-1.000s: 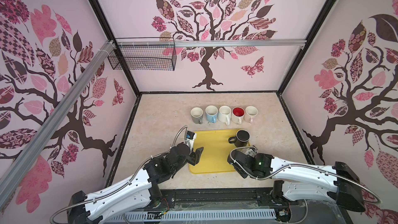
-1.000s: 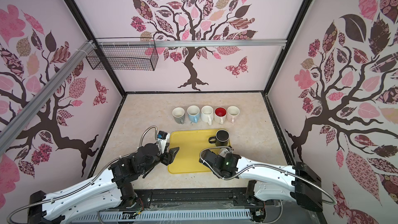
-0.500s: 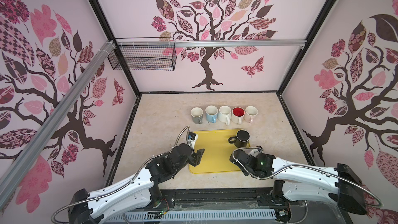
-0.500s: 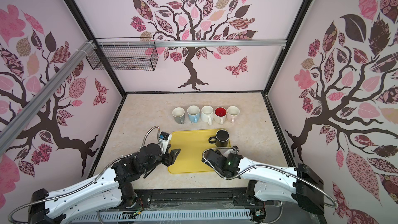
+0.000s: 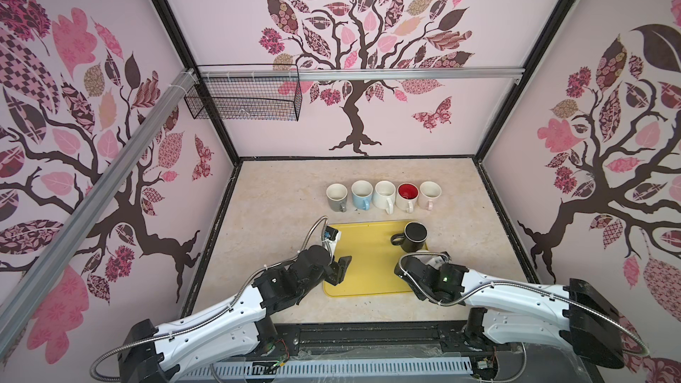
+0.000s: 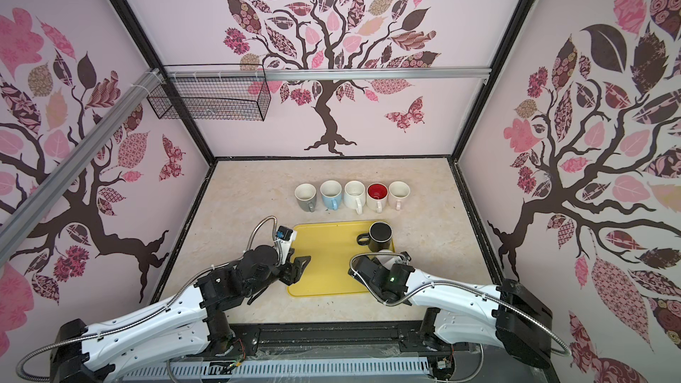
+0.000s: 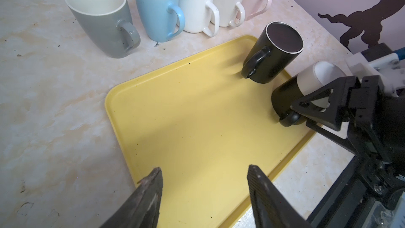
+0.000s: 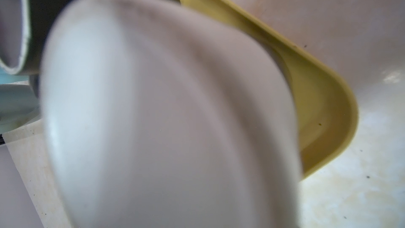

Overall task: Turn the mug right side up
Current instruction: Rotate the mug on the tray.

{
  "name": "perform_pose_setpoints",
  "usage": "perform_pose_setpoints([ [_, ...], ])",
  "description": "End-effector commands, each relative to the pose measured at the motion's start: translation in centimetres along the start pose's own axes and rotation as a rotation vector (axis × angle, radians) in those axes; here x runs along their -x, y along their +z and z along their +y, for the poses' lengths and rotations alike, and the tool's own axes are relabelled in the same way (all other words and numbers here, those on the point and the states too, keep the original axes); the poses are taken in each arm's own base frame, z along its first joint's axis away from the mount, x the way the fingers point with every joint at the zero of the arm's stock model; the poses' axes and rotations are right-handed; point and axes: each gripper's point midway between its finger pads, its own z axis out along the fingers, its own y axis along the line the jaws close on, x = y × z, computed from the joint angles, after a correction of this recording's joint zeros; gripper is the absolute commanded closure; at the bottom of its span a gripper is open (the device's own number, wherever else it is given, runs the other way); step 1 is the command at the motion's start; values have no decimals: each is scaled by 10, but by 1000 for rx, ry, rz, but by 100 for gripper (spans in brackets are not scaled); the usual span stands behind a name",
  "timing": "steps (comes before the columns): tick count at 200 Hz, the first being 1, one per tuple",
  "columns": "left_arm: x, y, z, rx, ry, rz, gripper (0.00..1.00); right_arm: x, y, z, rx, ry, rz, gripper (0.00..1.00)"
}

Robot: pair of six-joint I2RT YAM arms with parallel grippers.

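Observation:
Two upside-down mugs stand on the yellow tray (image 5: 368, 263). A black mug (image 5: 415, 236) is at its far right corner. A mug (image 7: 311, 80) with a white base and black lower wall is just nearer, on the tray's right edge. My right gripper (image 6: 383, 257) reaches around this nearer mug, and one finger (image 7: 315, 106) crosses its wall. The right wrist view is filled by the blurred white mug (image 8: 164, 106), so contact is hidden. My left gripper (image 7: 205, 169) hangs open and empty over the tray's near left part.
Several upright mugs (image 5: 383, 195) stand in a row behind the tray: grey, blue, white, red-lined and pink. A wire basket (image 5: 243, 99) hangs on the back left wall. The tray's curved rim (image 8: 317, 106) lies close beside the nearer mug.
My right arm has shifted slightly to the right at the nearer mug and its jaws have narrowed. The left arm has crept a little over the tray, still open.

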Motion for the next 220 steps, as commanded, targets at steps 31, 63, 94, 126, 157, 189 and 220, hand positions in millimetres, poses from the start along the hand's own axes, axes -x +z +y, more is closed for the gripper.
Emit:
perform_pose_setpoints([
  [31, -1, 2, 0, -10, -15, -10, 35, 14, -6, -37, -93, 2, -18, 41],
  [63, -3, 4, 0, -10, -18, -10, 35, 30, -18, -51, -110, -49, -54, 45],
  [94, -5, 5, 1, -8, -21, -6, 35, 39, -23, -60, -123, -121, -73, 52],
  [126, -5, 5, 1, -6, -24, -12, 35, 39, -24, -59, -140, -199, -75, 51],
  [157, -4, 5, 1, -6, -25, -17, 35, 41, -23, -61, -181, -265, -87, 49],
  [189, -4, 5, 2, -6, -28, -17, 35, 50, -30, -57, -217, -352, -133, 50],
  [220, -5, 5, 1, -7, -29, -13, 35, 53, -34, -49, -236, -465, -150, 49],
])
